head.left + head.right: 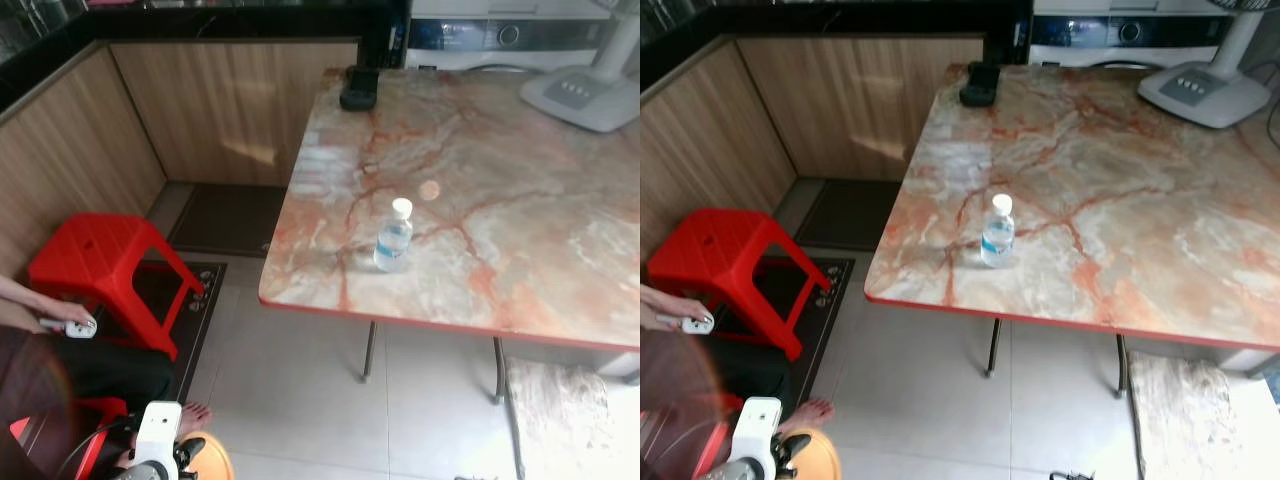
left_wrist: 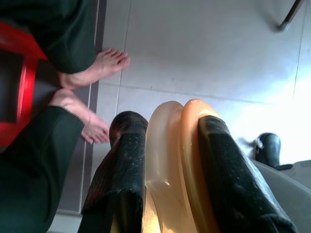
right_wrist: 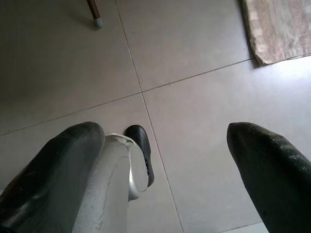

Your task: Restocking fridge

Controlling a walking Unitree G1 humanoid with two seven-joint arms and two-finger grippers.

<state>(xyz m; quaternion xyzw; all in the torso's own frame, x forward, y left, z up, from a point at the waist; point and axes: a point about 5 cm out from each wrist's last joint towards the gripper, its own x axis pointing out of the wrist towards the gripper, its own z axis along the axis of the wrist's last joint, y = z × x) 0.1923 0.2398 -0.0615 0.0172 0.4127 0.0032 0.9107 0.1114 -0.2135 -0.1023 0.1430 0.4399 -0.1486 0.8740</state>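
Observation:
A clear water bottle (image 1: 393, 238) with a white cap stands upright near the front left of the marble table (image 1: 500, 170). Low at my left side, my left gripper (image 2: 170, 124) is shut on an orange and cream plastic item (image 2: 192, 145) with thin curved rims; its orange edge (image 1: 208, 462) shows below the white wrist. What the item is I cannot tell. My right gripper (image 3: 165, 133) hangs open over the tiled floor, nothing between its fingers (image 3: 73, 145). Both grippers are far below and in front of the table.
A person sits at my left, a hand (image 1: 60, 315) holding a small white device, bare feet (image 2: 97, 68) on the floor. A red stool (image 1: 100, 250), dark mats (image 1: 225, 215), a rug (image 1: 560, 410), a fan base (image 1: 585, 95) and a black object (image 1: 360, 88) are around.

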